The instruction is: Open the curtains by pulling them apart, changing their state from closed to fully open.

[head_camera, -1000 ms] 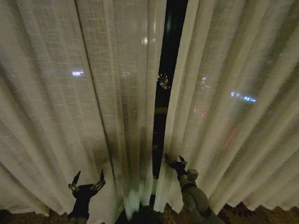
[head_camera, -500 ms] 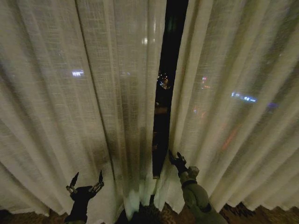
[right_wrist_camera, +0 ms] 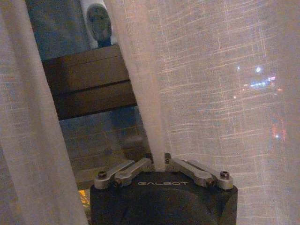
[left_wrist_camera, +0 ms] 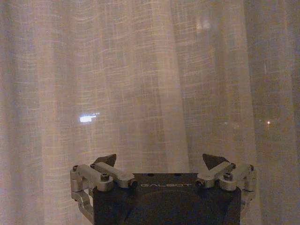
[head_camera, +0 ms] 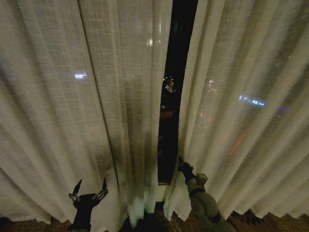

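Since a second ago I see the dark gap [head_camera: 176, 92] between the curtains wider. Left of the gap hangs the left panel [head_camera: 82, 106], and my left claw [head_camera: 88, 187] sits low before it, fingers spread, holding nothing. Right of the gap, my right claw [head_camera: 182, 166] is pinched on the right panel's [head_camera: 241, 106] inner edge.
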`<state>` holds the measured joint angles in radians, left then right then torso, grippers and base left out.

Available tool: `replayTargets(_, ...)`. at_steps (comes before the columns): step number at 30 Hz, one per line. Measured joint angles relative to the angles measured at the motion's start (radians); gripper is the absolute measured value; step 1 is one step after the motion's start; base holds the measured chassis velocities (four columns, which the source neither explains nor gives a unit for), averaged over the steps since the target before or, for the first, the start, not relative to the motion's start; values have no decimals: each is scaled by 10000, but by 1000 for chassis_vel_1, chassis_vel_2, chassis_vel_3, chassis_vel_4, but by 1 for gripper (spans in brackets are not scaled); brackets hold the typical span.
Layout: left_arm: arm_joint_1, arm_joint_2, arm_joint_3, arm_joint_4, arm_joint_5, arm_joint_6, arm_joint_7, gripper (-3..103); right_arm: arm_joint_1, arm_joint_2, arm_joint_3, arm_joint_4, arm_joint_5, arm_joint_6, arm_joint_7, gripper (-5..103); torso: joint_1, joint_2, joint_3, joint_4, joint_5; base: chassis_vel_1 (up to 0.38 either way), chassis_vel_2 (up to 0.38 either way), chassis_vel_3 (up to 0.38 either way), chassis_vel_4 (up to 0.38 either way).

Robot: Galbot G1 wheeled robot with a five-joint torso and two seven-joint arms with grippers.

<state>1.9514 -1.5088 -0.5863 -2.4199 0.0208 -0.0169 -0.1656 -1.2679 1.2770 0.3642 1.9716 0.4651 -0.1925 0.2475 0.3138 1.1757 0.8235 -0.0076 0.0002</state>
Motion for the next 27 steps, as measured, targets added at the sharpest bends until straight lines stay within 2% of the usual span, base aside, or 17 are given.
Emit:
replayTargets(13,101,8,-75,116,0,-226,4,100,8,67,-46,-18,112,-141,-243,0,1,0,1,0,-1,-5,-25,1,27)
replayTargets(20,149,-3,-82,238,4,-445,7,100,-46,93,81,17,145,-144,-241,0,1,0,0,0,-2,-63,-218,71,185)
replayTargets(27,301,-36,51,468,198,-804,9,100,-64,66,339,32,225,-123,-243,0,-2,2,-1,-1,0,-152,-334,158,341)
